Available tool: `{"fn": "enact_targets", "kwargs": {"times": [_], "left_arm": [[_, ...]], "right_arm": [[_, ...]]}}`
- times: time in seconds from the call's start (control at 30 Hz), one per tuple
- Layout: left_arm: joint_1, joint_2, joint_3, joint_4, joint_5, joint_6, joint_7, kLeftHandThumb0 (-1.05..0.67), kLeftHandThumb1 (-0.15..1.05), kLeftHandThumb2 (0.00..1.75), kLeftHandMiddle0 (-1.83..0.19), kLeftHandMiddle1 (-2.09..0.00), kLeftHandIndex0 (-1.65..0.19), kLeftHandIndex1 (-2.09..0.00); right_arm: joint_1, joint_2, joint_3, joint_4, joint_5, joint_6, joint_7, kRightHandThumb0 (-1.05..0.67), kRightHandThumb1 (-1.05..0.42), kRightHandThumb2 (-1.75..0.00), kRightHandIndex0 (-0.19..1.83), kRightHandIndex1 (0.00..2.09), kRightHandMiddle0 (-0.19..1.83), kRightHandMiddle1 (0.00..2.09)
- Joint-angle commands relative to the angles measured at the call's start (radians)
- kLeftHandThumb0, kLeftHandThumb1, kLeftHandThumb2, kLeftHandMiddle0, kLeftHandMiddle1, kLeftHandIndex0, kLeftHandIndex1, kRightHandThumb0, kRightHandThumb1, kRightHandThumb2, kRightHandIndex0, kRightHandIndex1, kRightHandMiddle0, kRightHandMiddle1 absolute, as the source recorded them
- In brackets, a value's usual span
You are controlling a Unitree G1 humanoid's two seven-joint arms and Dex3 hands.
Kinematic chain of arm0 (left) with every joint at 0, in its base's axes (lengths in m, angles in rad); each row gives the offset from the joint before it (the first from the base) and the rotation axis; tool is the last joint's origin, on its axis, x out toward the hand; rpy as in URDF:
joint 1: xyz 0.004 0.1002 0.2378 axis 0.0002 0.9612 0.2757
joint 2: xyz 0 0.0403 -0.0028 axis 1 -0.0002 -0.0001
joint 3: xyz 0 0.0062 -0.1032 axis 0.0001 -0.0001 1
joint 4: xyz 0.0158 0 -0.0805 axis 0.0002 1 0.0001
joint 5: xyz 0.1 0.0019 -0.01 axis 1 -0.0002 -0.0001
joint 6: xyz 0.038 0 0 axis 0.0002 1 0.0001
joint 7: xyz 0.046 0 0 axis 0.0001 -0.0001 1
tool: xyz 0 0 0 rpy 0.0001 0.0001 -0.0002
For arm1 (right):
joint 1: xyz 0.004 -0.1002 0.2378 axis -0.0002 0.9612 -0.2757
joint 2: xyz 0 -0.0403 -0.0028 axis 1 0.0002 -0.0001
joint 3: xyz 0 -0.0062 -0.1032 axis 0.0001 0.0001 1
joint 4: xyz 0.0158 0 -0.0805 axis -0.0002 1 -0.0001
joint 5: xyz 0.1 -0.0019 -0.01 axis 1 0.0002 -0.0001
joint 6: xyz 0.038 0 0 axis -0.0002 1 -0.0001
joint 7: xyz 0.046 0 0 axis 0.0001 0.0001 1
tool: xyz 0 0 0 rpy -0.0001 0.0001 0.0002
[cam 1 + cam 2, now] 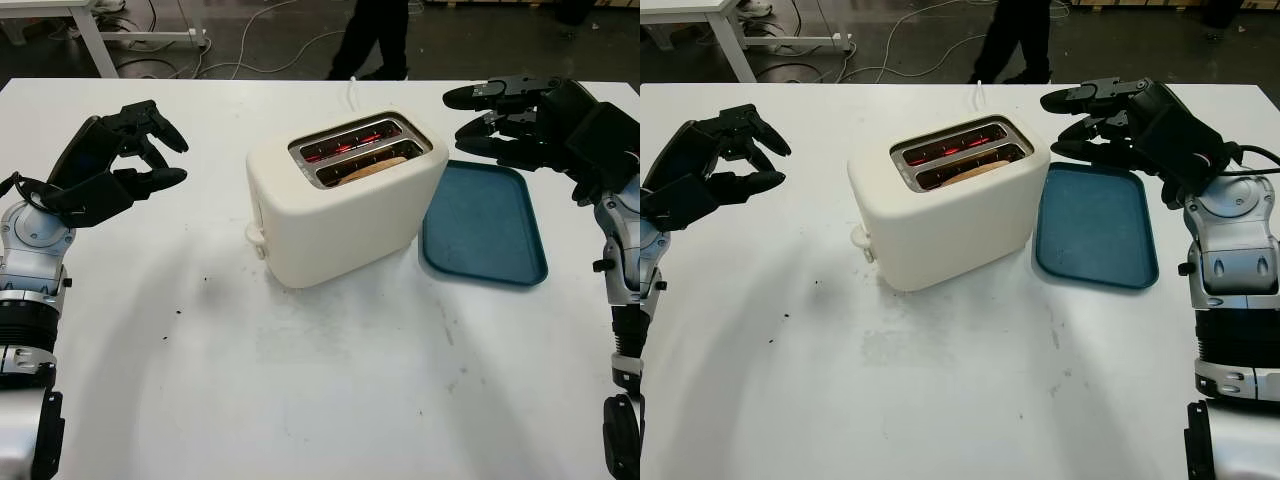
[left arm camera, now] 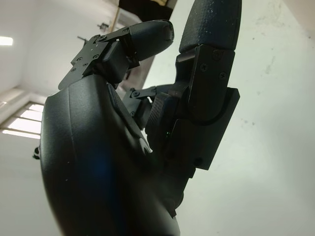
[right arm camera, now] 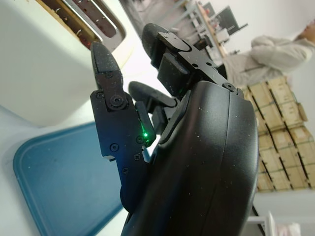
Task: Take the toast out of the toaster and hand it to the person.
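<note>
A: What stands in the way on the desk (image 1: 330, 400)?
B: The toaster (image 1: 340, 205) in the middle, with the blue tray (image 1: 485, 225) just to its right.
A: And free room?
B: Bare desk to the toaster's left and along the near side. Nothing hangs over its slots, so both hands have a clear way in from above.

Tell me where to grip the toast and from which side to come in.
Pinch the toast by its exposed top edge, coming straight down from above. It sits low in the toaster's nearer slot, so only that edge is reachable. The right robot hand, open beside the toaster, looks closer.
</note>
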Motion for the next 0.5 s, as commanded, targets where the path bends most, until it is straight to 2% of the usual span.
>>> {"fn": "enact_targets", "kwargs": {"times": [0.0,0.47], "left_arm": [[-0.011,-0.001,-0.001,0.003,-0.003,-0.007,-0.003,-1.05,0.92,0.25,-0.62,-1.36,-0.45,-1.35],[-0.01,0.002,-0.002,0.001,0.004,-0.005,0.002,-1.05,0.92,0.25,-0.63,-1.36,-0.45,-1.36]], "right_arm": [[-0.016,0.0,0.0,-0.004,0.004,-0.006,0.0,-0.34,-0.86,0.0,0.41,0.96,0.78,0.03],[-0.014,0.001,-0.002,-0.003,0.009,-0.004,0.002,-0.36,-0.86,0.0,0.41,0.96,0.78,0.03]]}}
